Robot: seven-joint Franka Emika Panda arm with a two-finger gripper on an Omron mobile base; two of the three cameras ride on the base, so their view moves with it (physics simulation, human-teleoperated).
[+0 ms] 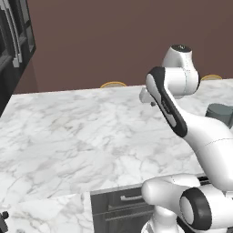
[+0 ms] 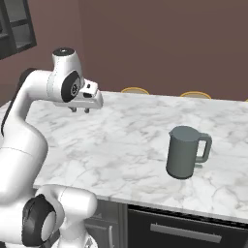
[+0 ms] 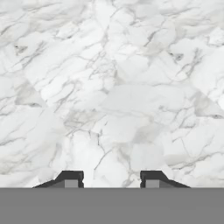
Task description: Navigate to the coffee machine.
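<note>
White Franka arm with dark joints is rising from the base and folding over a wide white marble countertop with grey veining point(image 2: 131, 140), the slab running across both base views. The two-finger gripper point(image 2: 81, 110) is hanging above the counter near its left-hand part in the right base view, pointing down; in the left base view it is mostly tucked behind the arm's forearm link. In the hand view the two small dark finger tips point(image 3: 70, 179) are standing well apart with bare marble showing between them, so the fingers are spread and holding nothing. A grey-green kettle with a side handle point(image 2: 186, 152) is sitting upright on the counter, well apart from the gripper, toward the near edge; in the left base view its top is peeking out at the right edge behind the arm. Two tan rounded stool tops point(image 2: 135, 90) are showing just past the far edge of the counter against a brown wall. Dark cabinet with long silver handles point(image 1: 16, 36) is standing at the upper left. Dark drawer fronts with silver pulls point(image 2: 186, 231) are sitting under the counter's near edge. Where the coffee machine is I cannot tell from these views.
</note>
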